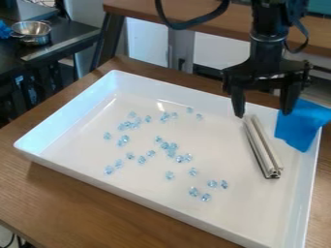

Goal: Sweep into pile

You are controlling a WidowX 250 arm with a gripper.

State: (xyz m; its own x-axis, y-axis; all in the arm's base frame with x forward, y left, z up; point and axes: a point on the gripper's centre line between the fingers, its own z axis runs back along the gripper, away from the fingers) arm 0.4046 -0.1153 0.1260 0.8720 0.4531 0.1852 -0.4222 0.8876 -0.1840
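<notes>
Here I hang, pincer [263, 112] spread and released near one end of the metal bar [262, 147]; blue beads [173, 146] dot the white tray [226, 213].

Place: robotics lab, I'd say from here | Signs: black robot arm [266, 46] over a wood-topped table [71, 198], thick dark cable [194, 22] looping beside it, slotted metal bar [262, 149] in a white tray [148, 191] | Behind: another wooden bench [145, 8], steel pot [31, 32] on a dark counter [67, 41]

I can't read any text, label, brand, number or sign on anything from where my camera looks down.
</notes>
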